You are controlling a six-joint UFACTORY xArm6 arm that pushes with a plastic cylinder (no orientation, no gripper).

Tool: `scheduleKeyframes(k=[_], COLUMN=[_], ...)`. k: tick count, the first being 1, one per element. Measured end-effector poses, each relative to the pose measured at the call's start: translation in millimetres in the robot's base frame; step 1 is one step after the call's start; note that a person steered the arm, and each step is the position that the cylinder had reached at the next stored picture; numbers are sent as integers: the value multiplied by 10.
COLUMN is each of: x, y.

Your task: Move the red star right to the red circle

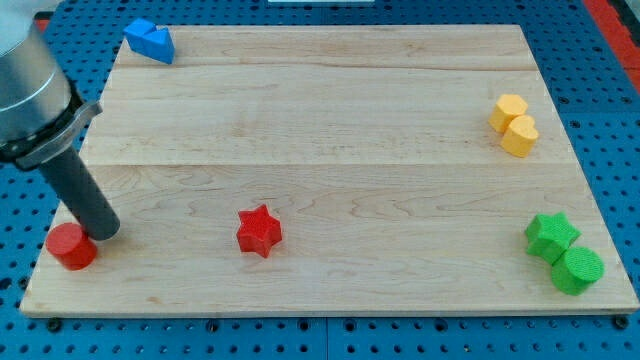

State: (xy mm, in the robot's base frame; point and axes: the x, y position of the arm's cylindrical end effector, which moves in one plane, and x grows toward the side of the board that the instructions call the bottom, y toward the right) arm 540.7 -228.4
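Note:
The red star lies on the wooden board at the lower middle-left. The red circle sits at the board's lower left corner, well to the left of the star. My rod comes down from the view's upper left, and my tip rests on the board right beside the red circle, at its upper right edge, apparently touching it. The tip is far to the left of the red star.
A blue block lies at the board's top left corner. Two yellow blocks sit at the right edge. A green star and a green circle sit at the lower right corner.

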Motion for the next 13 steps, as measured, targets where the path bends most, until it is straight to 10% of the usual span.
scheduleKeyframes(k=[2,5,8,13], x=[-334,-401,-51,-109], y=[516,2887,1492,958])
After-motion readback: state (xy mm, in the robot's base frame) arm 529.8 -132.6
